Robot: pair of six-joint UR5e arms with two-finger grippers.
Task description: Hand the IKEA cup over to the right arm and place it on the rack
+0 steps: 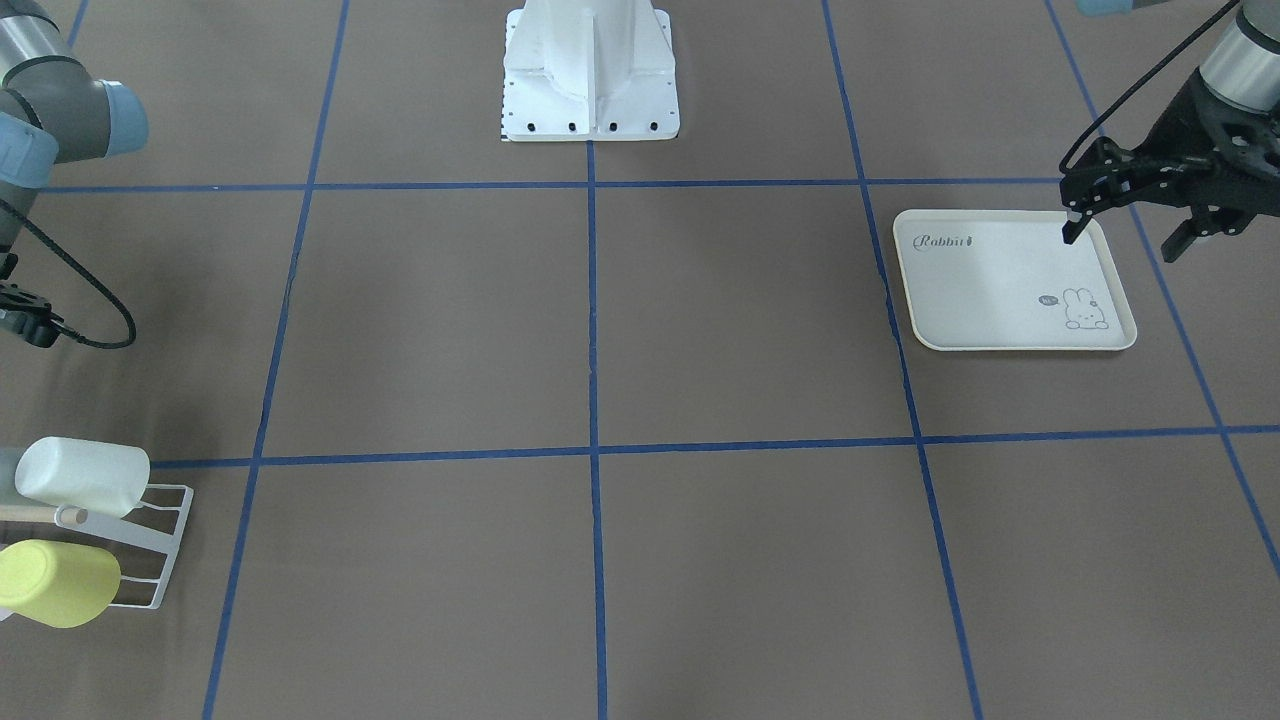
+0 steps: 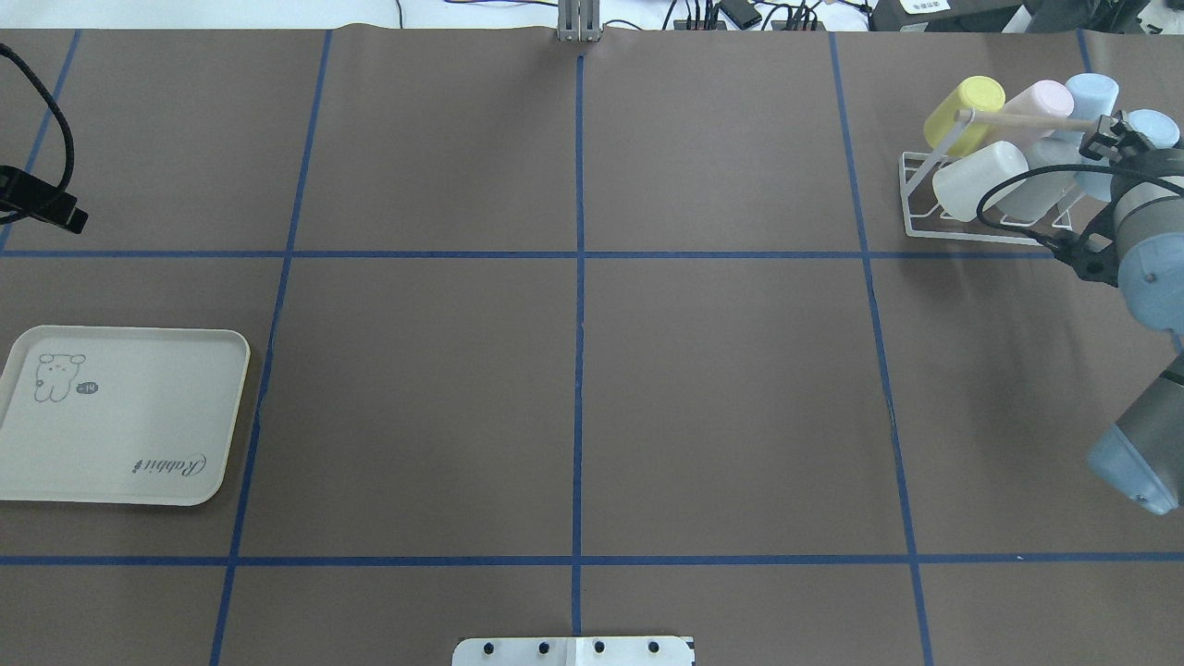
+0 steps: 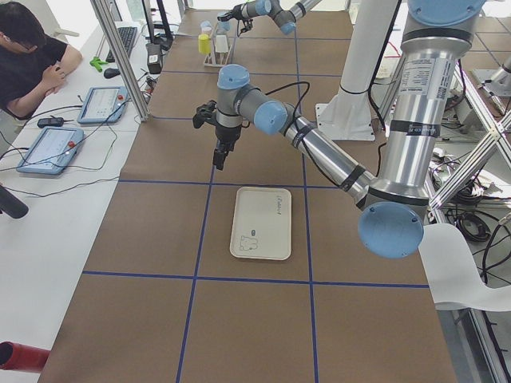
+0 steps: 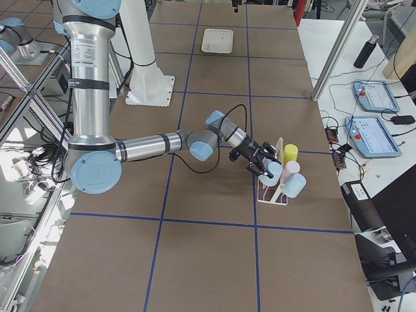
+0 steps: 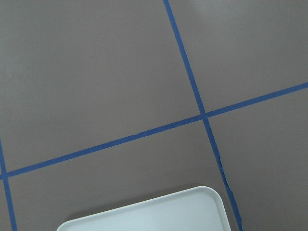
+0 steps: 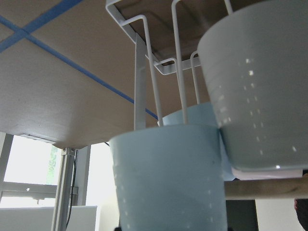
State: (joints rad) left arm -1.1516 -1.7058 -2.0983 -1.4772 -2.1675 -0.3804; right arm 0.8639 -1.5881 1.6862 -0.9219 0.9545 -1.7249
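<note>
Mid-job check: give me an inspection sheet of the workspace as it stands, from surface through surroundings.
Surface: brown table cover with a blue tape grid, lying flat.
Job's things: white wire rack carries six cups, among them a yellow cup and a white cup; a light blue cup sits at the rack's far end.
Clutter: cream rabbit tray, no cup on it; otherwise nothing seen.
Grippers: left end effector open, empty, above the tray's corner; right end effector at the light blue cup, grip cannot be told.
Cables: thick black cable loops loose off the right arm, beside the rack.
Surroundings: person seated at a side desk with tablets.
</note>
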